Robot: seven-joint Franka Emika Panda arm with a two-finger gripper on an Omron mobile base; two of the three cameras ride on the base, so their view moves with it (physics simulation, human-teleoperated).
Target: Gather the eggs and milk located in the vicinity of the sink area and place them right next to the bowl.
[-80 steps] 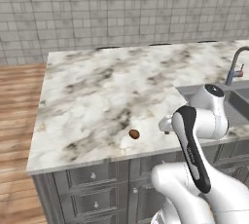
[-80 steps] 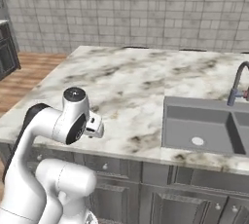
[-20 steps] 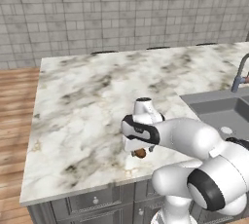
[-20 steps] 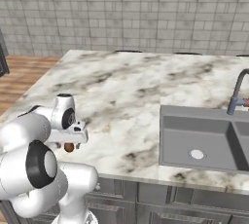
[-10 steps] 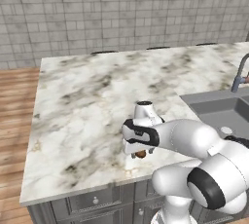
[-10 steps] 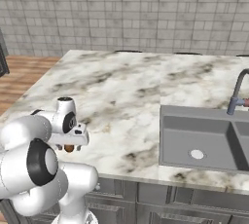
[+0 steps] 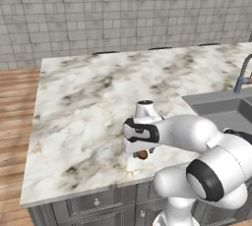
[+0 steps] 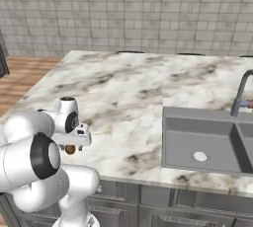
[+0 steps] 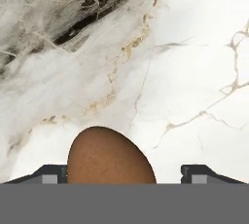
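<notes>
Directly beneath the hand (image 7: 140, 152), between its spread fingers: egg (image 9: 110, 156), resting on the marble surface (image 7: 88, 107). Not yet clenched; tips apart from the shell on both sides.

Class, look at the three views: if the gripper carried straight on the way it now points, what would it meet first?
Most likely the egg, lying between the fingertips of the gripper, which points down. Just beyond it is the marble counter; whether the egg already touches a finger is unclear.
</notes>
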